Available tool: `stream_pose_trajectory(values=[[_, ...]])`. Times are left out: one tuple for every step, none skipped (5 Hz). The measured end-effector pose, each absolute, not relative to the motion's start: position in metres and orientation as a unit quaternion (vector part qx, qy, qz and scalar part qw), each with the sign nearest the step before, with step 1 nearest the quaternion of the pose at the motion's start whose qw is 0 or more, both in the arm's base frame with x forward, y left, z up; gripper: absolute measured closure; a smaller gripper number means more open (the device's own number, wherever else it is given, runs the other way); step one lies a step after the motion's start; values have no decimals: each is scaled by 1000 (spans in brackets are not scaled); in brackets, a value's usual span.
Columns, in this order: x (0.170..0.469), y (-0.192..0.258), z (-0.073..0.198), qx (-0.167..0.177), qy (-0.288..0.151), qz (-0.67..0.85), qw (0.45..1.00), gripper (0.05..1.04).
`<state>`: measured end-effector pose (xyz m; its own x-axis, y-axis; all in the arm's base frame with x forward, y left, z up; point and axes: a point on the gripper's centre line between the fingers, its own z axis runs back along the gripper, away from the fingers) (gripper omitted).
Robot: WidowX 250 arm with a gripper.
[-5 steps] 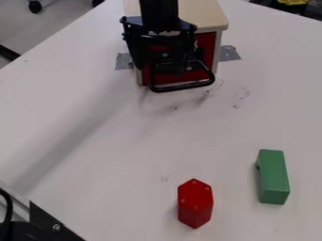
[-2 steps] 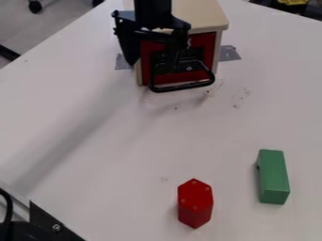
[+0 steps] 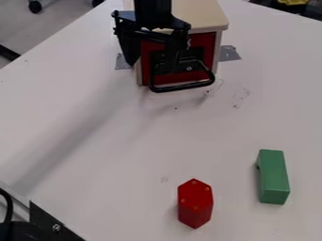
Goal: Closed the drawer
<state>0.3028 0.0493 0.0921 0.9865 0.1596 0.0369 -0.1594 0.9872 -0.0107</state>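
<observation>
red drawer sits pushed in, its front level with the pale wooden cabinet at the top of the view, and the black looped handle juts out toward me. from over here, the drawer looks just where it was a second ago. what's different is the black gripper: it has slid a little toward the left of the view and now hangs in front of the drawer's left part, where it used to sit more squarely before it. since the frame just before this one, i can't spot any real movement. its two fingers are spread apart, with a bit of red front showing between them, and i see nothing pinched there. whether they touch the front or the handle, i can't tell. nearer me on the white table, the red six-sided block and the green block haven't budged, and neither have the grey tape patches beside the cabinet.
</observation>
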Motion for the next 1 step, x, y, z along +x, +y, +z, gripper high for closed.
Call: stream_pose_trajectory(values=[[303, 50, 92, -3, -19, 80, 997, 84]])
